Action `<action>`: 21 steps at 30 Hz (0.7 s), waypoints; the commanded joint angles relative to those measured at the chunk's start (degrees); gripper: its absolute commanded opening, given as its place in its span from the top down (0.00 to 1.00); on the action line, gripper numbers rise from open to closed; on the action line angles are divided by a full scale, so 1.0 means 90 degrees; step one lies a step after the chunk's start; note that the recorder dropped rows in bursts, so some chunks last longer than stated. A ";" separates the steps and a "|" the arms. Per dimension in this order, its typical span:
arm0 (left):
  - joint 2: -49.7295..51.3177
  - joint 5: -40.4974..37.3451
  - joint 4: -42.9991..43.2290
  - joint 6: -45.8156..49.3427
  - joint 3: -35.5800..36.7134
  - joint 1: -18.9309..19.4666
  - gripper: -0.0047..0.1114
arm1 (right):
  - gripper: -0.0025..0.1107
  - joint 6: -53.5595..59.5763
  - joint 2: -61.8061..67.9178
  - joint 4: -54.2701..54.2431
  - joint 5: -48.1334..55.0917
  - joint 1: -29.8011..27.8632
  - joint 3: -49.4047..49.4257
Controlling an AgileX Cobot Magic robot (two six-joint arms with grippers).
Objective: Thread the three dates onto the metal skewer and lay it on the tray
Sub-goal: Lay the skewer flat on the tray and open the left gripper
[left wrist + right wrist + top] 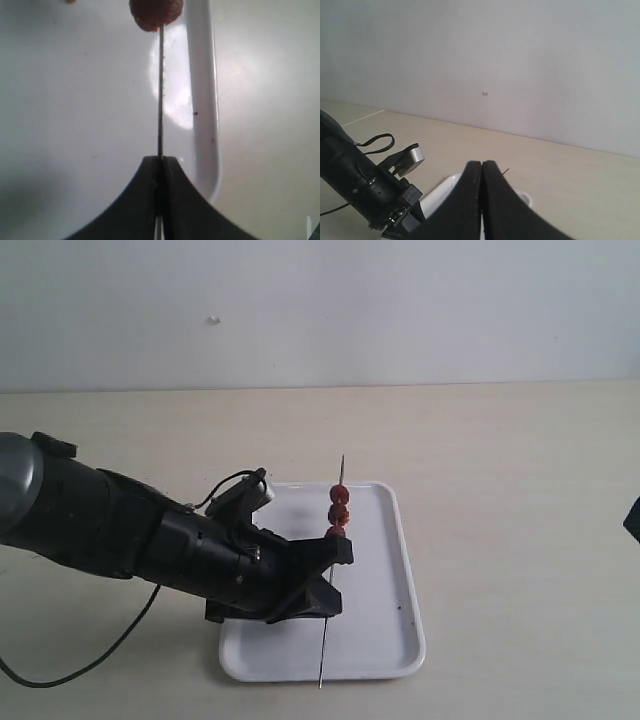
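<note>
Black left claw [332, 576] pinches a thin dark grey metal skewer [323, 650] threaded with three wrinkled red-brown dates [338, 510], held across a white rectangular tray [395, 625] on the beige tabletop [500, 490]. Black right claw [482, 172] is pressed together, empty.

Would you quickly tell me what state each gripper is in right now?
Left gripper: shut on the skewer.
Right gripper: shut, holding nothing.
</note>
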State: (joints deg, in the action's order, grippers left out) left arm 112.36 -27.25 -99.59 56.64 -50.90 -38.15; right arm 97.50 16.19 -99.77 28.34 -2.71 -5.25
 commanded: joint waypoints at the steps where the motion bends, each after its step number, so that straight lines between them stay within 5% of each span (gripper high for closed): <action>1: 0.0006 0.0023 -0.0040 -0.0015 -0.0042 0.0053 0.96 | 0.98 -0.0015 -0.0025 0.0059 0.0078 0.0004 0.0033; 5: 0.0006 0.0023 -0.0040 -0.0015 -0.0042 0.0053 0.94 | 0.98 -0.0015 -0.0025 0.0088 0.0090 0.0004 0.0033; 13: 0.0006 0.0023 0.0022 -0.0114 -0.0042 0.0053 0.66 | 0.98 -0.0015 -0.0025 0.0159 0.0211 0.0004 0.0033; 21: 0.0006 0.0037 0.0114 -0.0126 -0.0042 0.0053 0.64 | 0.98 -0.0015 -0.0025 0.0251 0.0142 0.0004 0.0033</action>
State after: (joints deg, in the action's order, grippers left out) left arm 112.40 -27.25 -99.36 55.92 -50.90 -37.92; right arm 97.50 16.19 -97.73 29.59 -2.71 -5.25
